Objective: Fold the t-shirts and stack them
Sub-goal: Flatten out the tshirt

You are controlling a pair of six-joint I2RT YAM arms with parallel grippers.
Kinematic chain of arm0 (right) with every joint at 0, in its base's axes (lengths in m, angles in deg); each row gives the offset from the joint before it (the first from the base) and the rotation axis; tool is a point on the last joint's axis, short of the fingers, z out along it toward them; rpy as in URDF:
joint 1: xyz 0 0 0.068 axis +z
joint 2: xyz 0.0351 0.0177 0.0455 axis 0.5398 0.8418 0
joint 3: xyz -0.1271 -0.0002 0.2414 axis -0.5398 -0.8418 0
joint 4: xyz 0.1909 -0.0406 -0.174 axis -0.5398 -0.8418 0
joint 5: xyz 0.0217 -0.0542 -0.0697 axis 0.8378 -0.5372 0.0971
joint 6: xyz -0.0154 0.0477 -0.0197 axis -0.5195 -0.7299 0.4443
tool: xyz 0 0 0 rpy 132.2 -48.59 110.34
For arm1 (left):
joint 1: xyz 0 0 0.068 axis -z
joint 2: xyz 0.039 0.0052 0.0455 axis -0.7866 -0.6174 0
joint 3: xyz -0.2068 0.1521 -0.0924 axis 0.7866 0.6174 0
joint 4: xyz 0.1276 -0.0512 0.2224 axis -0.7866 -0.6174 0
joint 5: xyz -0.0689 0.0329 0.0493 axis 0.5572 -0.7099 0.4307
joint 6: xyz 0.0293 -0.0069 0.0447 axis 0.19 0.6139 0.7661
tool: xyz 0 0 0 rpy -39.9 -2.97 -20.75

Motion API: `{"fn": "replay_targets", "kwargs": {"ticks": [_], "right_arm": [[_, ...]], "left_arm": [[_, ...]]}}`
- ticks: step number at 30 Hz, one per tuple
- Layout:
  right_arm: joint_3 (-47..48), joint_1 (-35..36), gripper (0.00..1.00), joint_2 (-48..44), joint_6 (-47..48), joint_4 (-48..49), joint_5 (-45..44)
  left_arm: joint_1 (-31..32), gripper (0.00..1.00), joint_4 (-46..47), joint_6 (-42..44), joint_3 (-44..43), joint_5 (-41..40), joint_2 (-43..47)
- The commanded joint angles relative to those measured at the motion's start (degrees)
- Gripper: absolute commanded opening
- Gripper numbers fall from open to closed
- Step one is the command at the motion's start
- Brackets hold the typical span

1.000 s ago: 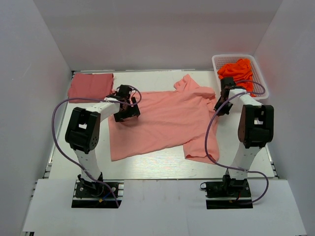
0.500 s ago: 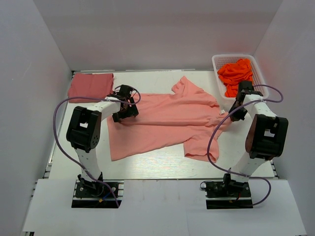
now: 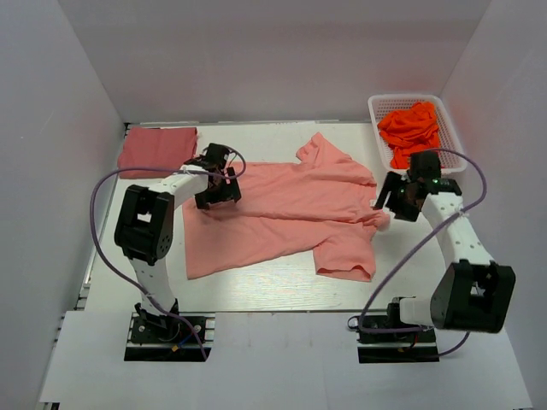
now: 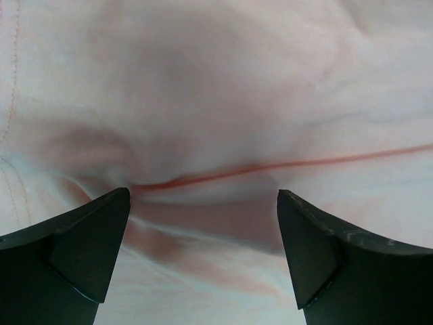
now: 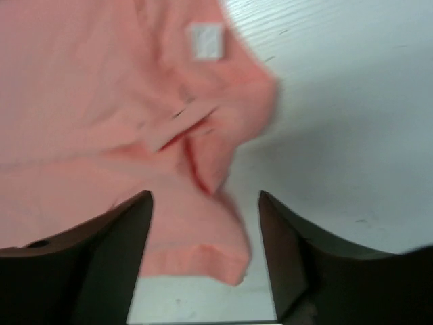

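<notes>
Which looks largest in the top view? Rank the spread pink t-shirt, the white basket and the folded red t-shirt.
1. spread pink t-shirt, clearly largest
2. white basket
3. folded red t-shirt, only somewhat smaller than the basket

Left claw (image 4: 203, 223) wide open, right claw (image 5: 204, 203) jaws apart

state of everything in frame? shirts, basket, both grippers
salmon-pink t-shirt: spread out, unfolded, wrinkled.
rose-red t-shirt: folded, lying far left, apart from the pink one.
basket: upright, far right.
orange cloth: crumpled in the basket.
left gripper: open, over the pink shirt, gripping nothing.
right gripper: open, at the pink shirt's right edge, gripping nothing.
</notes>
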Motion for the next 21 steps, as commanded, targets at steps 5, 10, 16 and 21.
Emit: {"fn": "replay_targets", "kwargs": {"ticks": [5,10,16,21], "right_arm": [[-11.61,17.29,0.74,-7.83,-1.97,-0.52,17.78],[-13.57,29.43,0.71,-2.84,-5.66,3.78,18.83],[-11.55,38.05,0.67,4.2,-10.14,8.54,15.24],[-8.3,42.2,0.61,10.44,-12.6,5.39,4.73]], "left_arm": [[-0.02,1.0,-1.29,-0.52,2.22,5.57,12.59],[-0.02,1.0,0.02,-2.54,11.26,7.08,18.41],[-0.02,1.0,-0.5,-4.39,16.37,4.18,19.56],[-0.02,1.0,0.02,-4.92,17.43,2.33,18.86]]}}
